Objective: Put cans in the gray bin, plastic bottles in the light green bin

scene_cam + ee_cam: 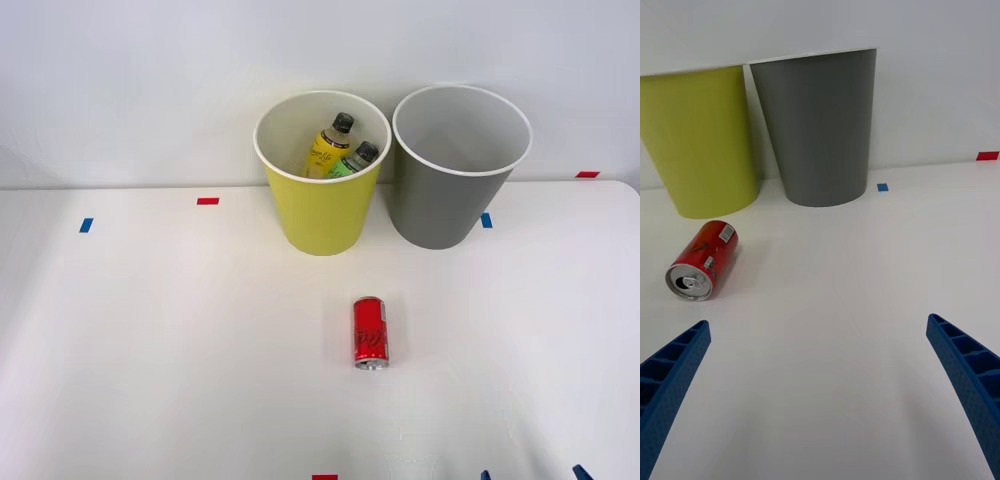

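Leftmost of the two round tapered plastic bins, the light green bin holds both dark-capped plastic bottles, and the gray bin stands just beside it on its right. Nearer, the red can lies on its side on the smooth white table, silver end toward the right gripper, whose ribbed blue fingers are spread wide, apart from the can.

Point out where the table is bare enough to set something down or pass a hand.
Bare stretches: left of the red soda can out to the blue tape mark, and right of it below the round gray plastic bin. Crowded: the yellow-green plastic bin stands close against the gray one at the back edge.
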Tool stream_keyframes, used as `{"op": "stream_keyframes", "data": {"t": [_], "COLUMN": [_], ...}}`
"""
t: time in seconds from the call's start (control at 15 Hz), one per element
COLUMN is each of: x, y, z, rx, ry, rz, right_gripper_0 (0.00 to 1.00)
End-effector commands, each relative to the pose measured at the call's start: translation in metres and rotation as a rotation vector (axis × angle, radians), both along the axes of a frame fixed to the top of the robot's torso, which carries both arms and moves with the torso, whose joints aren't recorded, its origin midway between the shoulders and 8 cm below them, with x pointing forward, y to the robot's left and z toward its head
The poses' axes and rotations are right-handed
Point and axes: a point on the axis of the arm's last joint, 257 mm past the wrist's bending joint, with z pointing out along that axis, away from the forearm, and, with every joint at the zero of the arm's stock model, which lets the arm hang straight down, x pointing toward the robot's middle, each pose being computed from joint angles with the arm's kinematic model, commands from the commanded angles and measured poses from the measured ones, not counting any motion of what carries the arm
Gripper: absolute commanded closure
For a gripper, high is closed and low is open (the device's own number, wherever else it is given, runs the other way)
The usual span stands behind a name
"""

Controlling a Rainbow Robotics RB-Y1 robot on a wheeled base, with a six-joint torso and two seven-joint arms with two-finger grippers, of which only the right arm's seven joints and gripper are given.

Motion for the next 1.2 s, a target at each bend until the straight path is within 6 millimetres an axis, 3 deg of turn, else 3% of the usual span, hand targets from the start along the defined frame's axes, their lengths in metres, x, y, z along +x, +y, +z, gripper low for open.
{"op": "stream_keyframes", "data": {"t": [0.07,1.2], "x": [0.0,0.0], "y": [0.0,0.0], "z": [0.0,0.0], "rx": [0.0,0.0], "ry": [0.0,0.0], "rz": [0.0,0.0], "right_gripper_0": [0.0,0.0]}}
